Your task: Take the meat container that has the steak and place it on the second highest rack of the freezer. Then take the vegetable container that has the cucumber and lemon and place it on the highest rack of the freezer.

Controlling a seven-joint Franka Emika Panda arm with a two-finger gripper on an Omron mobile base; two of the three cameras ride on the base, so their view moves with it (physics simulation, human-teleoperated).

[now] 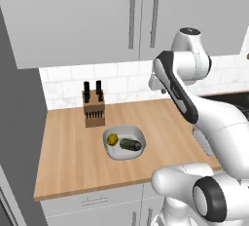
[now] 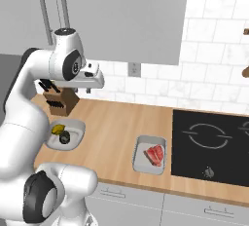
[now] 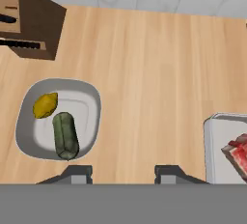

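Note:
The meat container (image 2: 141, 164) is a pale rectangular tray on the wooden counter beside the cooktop, with a red steak (image 2: 155, 155) in it. In the hand view its rim (image 3: 212, 146) and the steak (image 3: 239, 151) sit at the right edge. The vegetable container (image 1: 138, 135) is a rounded grey bowl holding a yellow lemon (image 1: 113, 139) and a dark green cucumber (image 1: 130, 144). My gripper (image 3: 123, 174) hangs open high above the counter, between the two containers, with nothing between its fingers. The bowl (image 3: 91, 102) lies to the lower left there. The freezer racks are out of view.
A wooden knife block (image 1: 94, 107) stands against the tiled wall behind the bowl. A black cooktop (image 2: 209, 142) takes up the counter's right end. Grey wall cabinets (image 1: 87, 15) hang overhead. A tall grey panel (image 1: 19, 122) bounds the counter on the left.

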